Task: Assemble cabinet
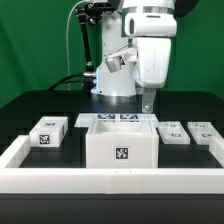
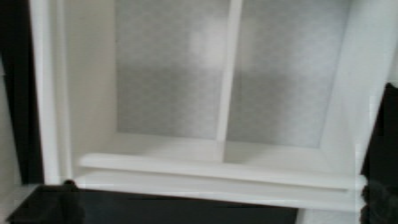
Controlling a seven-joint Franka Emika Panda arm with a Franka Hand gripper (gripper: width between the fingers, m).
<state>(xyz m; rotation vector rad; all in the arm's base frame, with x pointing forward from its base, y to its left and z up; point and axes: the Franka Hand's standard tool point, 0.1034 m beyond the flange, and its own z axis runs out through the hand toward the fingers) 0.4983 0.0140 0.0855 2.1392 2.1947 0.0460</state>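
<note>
The cabinet [image 1: 121,148] sits in the middle of the desk [image 1: 30,108], against the near rail [image 1: 110,180]. Its divided opening faces up, probably so parts can go in from above. The fingers [image 1: 148,101] hang spread and empty just above its right end, seemingly lining up a grasp.

Bright even light; whites glare; wrist view soft and blurry

Black table [image 1: 35,108], low white rail [image 1: 60,179], seemingly marker board [image 1: 118,118].
</note>
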